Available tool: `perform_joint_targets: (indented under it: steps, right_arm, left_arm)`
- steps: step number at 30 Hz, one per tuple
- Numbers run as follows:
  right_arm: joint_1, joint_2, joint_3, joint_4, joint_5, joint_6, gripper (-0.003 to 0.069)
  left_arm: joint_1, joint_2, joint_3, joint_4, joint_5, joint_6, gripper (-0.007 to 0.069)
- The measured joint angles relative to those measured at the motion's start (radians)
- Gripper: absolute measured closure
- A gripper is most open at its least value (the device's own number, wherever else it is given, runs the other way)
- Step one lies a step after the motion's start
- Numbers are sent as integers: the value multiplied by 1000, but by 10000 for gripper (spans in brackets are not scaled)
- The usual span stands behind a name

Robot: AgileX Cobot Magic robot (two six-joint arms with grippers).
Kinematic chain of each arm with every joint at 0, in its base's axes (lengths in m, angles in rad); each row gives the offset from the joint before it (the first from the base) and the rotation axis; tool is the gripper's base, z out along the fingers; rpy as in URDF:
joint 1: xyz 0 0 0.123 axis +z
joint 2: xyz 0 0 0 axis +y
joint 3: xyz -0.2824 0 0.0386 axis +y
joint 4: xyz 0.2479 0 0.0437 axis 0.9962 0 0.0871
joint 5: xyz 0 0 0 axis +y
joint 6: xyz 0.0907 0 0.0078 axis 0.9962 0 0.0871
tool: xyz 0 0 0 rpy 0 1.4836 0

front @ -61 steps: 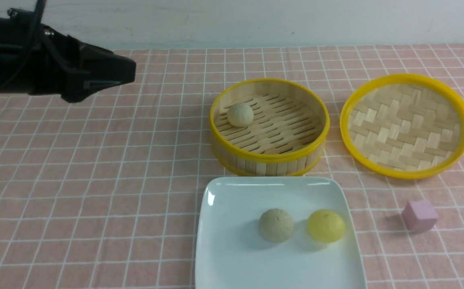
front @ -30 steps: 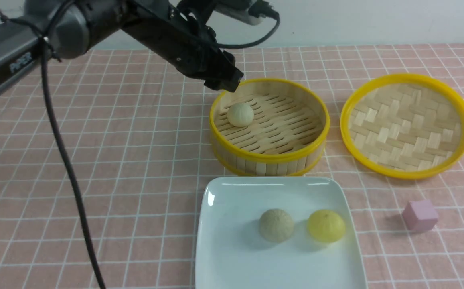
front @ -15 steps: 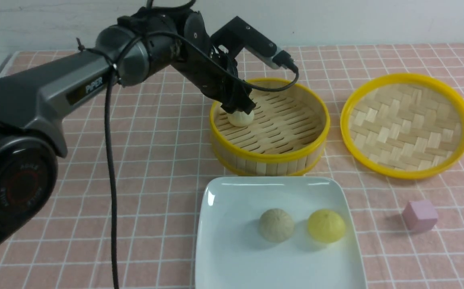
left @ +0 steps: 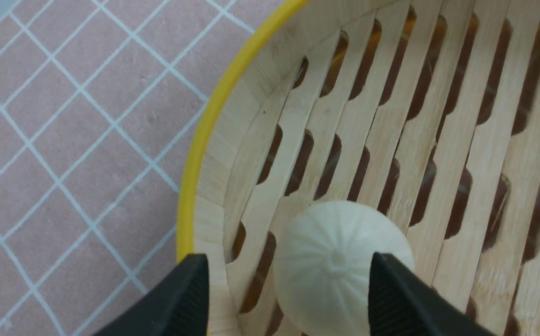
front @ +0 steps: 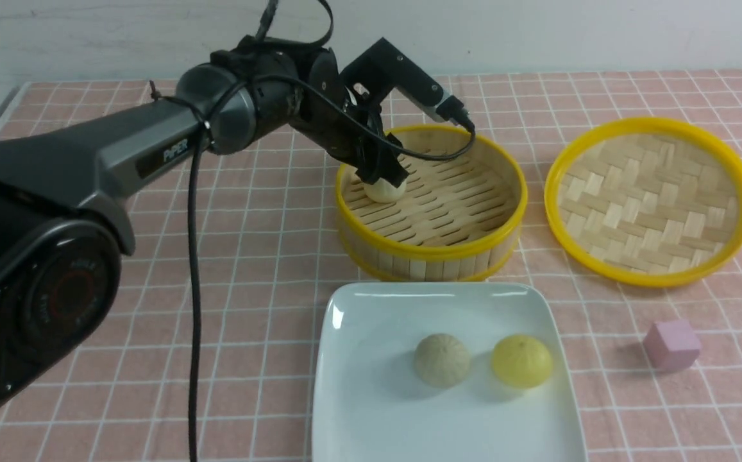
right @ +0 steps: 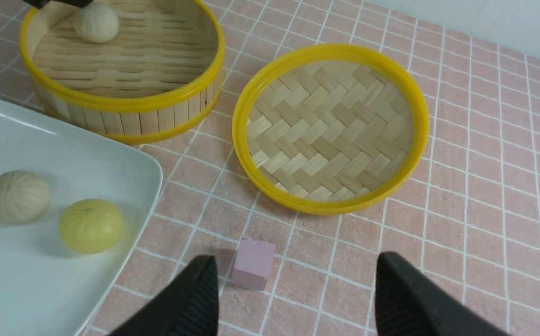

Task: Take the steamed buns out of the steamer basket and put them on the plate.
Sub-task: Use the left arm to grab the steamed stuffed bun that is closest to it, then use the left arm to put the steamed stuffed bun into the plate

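Pink white-grid tablecloth (front: pixel 249 256), white wall (front: pixel 537 32) behind. Left gripper (left: pixel 288 275) spread, straddling pale bun (left: pixel 340 266) in steamer basket (front: pixel 431 253). Right gripper (right: pixel 296 266) spread, empty.

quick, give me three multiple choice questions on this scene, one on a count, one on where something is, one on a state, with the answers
1. How many buns lie on the plate? A) one B) two C) three
2. Where is the cream bun? A) in the steamer basket B) on the woven tray C) beside the pink cube
3. How do the left jaws stand? A) shut on the cream bun B) open above the plate C) open, one on each side of the cream bun

Answers: 1 B, a beige bun and a yellow bun sit there; 2 A, it rests on the slatted floor near the wall; 3 C, the left wrist view shows one jaw on each side of it.
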Motion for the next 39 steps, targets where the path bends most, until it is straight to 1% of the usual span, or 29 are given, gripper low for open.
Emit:
perform_joint_targets:
  steps: [4, 12, 14, 15, 16, 17, 19, 21, 24, 28, 32, 34, 37, 39]
  right_arm:
    - [0, 0, 0, 0, 0, 0, 216]
    - [0, 0, 0, 0, 1, 0, 227]
    - [0, 0, 0, 0, 1, 0, 227]
    - [0, 0, 0, 0, 1, -1, 227]
    - [0, 0, 0, 0, 1, -1, 227]
    - [0, 0, 0, -1, 1, -1, 227]
    - [0, 0, 0, -1, 1, -1, 227]
    - [0, 0, 0, -1, 1, -1, 227]
    - [0, 0, 0, -1, 1, -1, 227]
    - [0, 0, 0, -1, 0, -1, 227]
    - [0, 0, 0, -1, -17, -1, 238]
    - [0, 0, 0, -1, -19, -1, 248]
    - [0, 0, 0, -1, -23, -1, 259]
    - [0, 0, 0, -1, -26, 0, 267]
  left_arm:
    - [-1, 28, 0, -25, -2, -2, 160]
    - [-2, 39, 0, -27, -40, -3, 169]
    - [-2, 39, 0, -27, -39, -30, 242]
    - [-2, 39, 0, -27, -39, -43, 294]
    - [-2, 39, 0, -27, -39, -57, 373]
    - [-2, 39, 0, -27, -39, -60, 403]
    - [-2, 39, 0, -27, -27, -68, 518]
    - [-2, 31, 0, -32, -11, -74, 591]
    - [-2, 7, 0, -48, 6, -77, 601]
    - [-2, -104, 1, -67, 38, -77, 602]
    - [-2, -269, 1, -71, 74, -77, 602]
    - [-2, -360, -2, -74, 128, -77, 602]
    - [-2, -413, -3, -87, 207, -81, 602]
    - [-2, -440, -3, -116, 309, -96, 602]
